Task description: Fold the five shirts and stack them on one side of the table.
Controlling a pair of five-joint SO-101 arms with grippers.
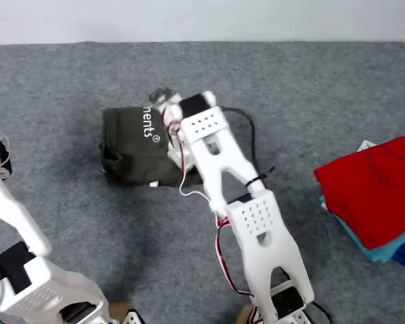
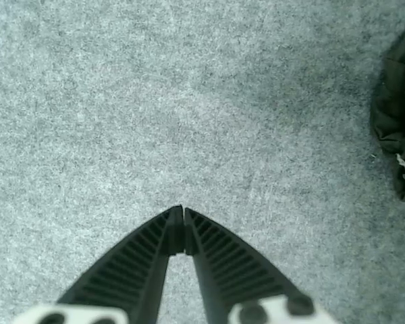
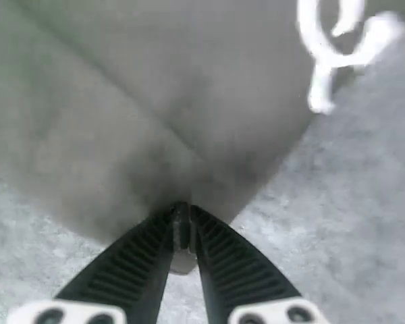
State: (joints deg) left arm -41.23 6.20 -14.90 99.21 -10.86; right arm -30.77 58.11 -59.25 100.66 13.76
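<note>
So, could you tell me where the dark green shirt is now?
In the high view, the dark green shirt lies left of centre on the table, the right tool shut on its edge, far from the red-topped stack at the right edge.

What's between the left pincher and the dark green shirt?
Nothing, just bare grey table cover, seen in the left wrist view between the left gripper and the dark green shirt.

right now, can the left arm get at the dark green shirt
Probably yes: only bare grey carpet lies between its shut jaws and the dark green shirt; the right arm is at its other side.
</note>
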